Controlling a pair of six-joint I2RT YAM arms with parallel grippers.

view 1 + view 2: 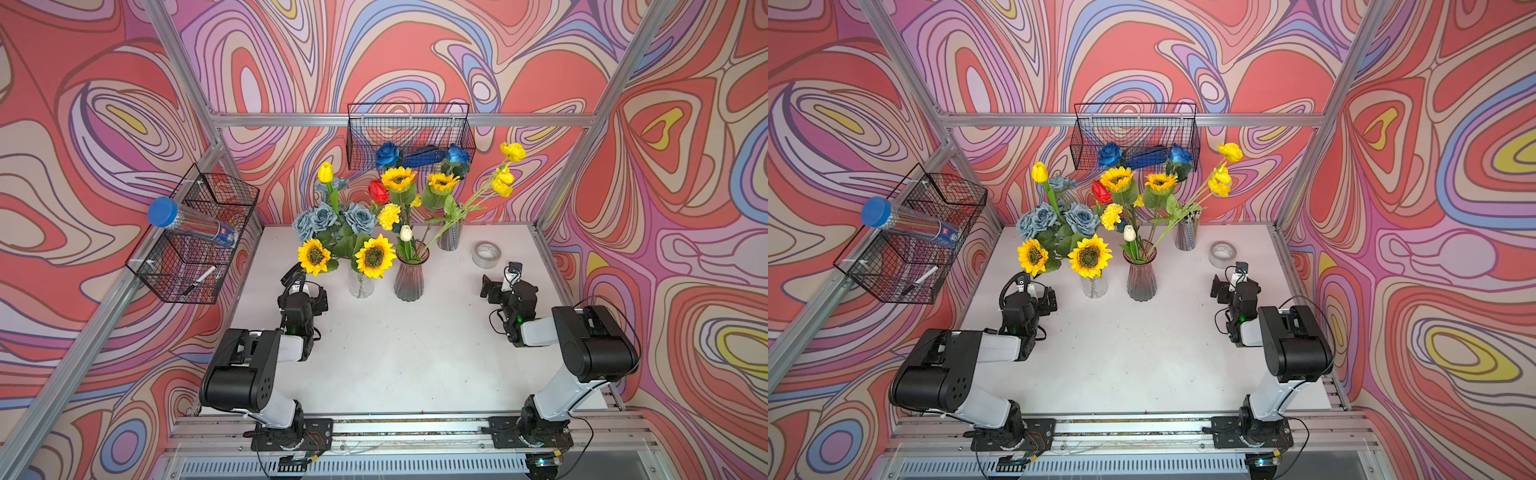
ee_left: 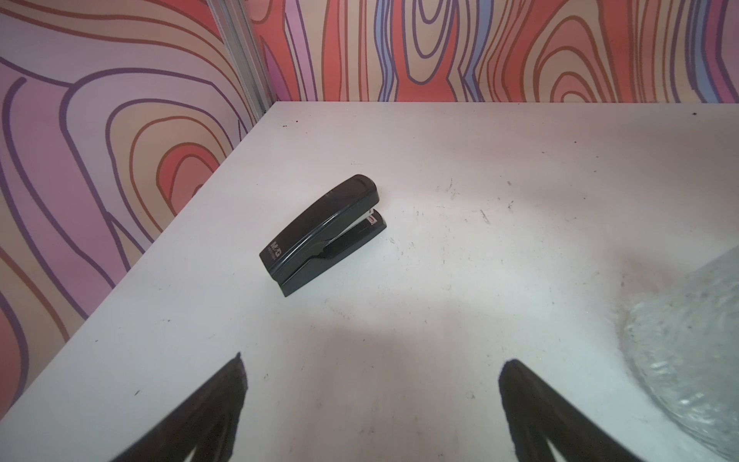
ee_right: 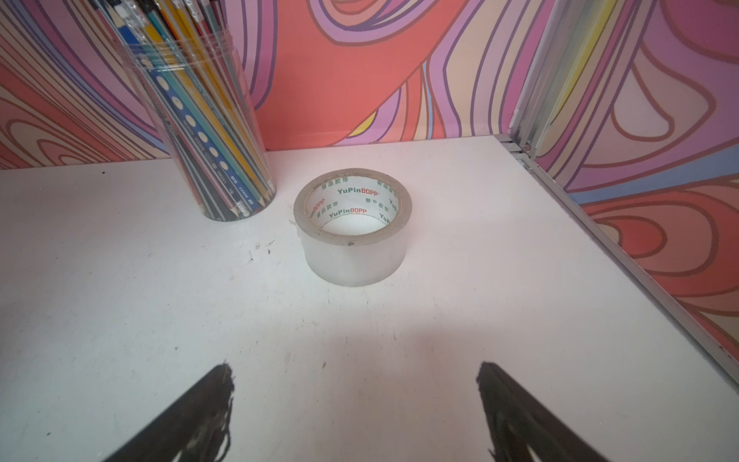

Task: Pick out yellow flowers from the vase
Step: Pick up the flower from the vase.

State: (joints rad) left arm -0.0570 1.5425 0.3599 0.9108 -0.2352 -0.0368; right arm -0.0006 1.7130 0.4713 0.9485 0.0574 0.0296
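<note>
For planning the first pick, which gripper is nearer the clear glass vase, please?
Left. The left gripper sits beside the clear glass vase; the right gripper is across the table.

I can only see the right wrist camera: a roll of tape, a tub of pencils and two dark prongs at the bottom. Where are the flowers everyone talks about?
Observer: In both top views two vases stand mid-table, a clear vase and a grey vase, both full of flowers.
Visitor: Has anything yellow been taken out yet?
Observer: No. The yellow flowers all rise from the vases, and none lies on the table.
Visitor: What is the other arm up to?
Observer: The left gripper is open and empty, near the clear vase but apart from it. Its wrist view shows a black stapler lying ahead.
</note>
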